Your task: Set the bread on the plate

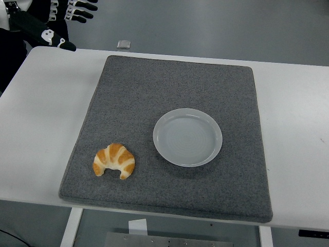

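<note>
A golden croissant [113,160] lies on the grey mat [169,92] near its front left corner. To its right, near the mat's middle, sits an empty pale plate [187,137]. My left hand [61,20] hangs at the far top left, above the table's back corner, with its black and white fingers [81,11] spread and holding nothing. It is far from the croissant. The right arm does not show.
The mat covers most of the white table [41,113]. A small grey square [123,44] lies on the floor beyond the table's far edge. A dark shape stands at the left edge behind the table.
</note>
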`<state>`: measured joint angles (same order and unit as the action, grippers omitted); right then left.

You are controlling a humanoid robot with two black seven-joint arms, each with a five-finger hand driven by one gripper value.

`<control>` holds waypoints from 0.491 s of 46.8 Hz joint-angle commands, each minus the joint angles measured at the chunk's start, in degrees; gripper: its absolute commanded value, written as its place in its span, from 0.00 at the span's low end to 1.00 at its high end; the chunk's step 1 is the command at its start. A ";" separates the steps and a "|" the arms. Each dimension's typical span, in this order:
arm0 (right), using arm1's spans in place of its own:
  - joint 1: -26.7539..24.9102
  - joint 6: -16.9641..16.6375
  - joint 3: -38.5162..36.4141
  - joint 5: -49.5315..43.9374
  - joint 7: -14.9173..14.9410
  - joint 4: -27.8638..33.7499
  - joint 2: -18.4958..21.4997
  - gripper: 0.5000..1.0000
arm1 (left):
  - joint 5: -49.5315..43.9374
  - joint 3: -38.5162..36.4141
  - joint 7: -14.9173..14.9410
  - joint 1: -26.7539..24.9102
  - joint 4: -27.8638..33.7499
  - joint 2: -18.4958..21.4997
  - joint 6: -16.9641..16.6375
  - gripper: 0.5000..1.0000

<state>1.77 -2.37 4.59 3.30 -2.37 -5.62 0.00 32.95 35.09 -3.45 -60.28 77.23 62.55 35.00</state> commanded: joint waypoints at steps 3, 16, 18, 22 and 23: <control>-0.01 0.00 -0.02 0.04 -0.01 0.00 0.00 0.90 | 4.04 -0.19 0.02 1.13 3.19 0.46 0.00 0.97; -0.01 0.00 -0.02 -0.05 -0.01 0.00 0.00 0.90 | 8.88 -0.54 0.02 5.79 7.93 -0.06 0.00 0.97; -0.01 0.00 -0.02 0.04 -0.01 0.00 0.00 0.90 | 8.97 -0.54 0.02 6.84 9.07 -0.06 0.00 0.97; -0.01 0.00 -0.02 -0.05 -0.01 0.00 0.00 0.90 | 10.02 -0.54 0.02 8.69 11.53 -0.15 -2.03 0.97; -0.01 0.00 -0.02 0.04 -0.01 0.00 0.00 0.90 | 10.72 -0.54 0.02 9.13 11.97 -0.15 -2.91 0.97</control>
<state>1.76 -2.37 4.57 3.33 -2.37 -5.62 0.00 42.25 34.57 -3.43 -52.41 87.63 62.48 34.20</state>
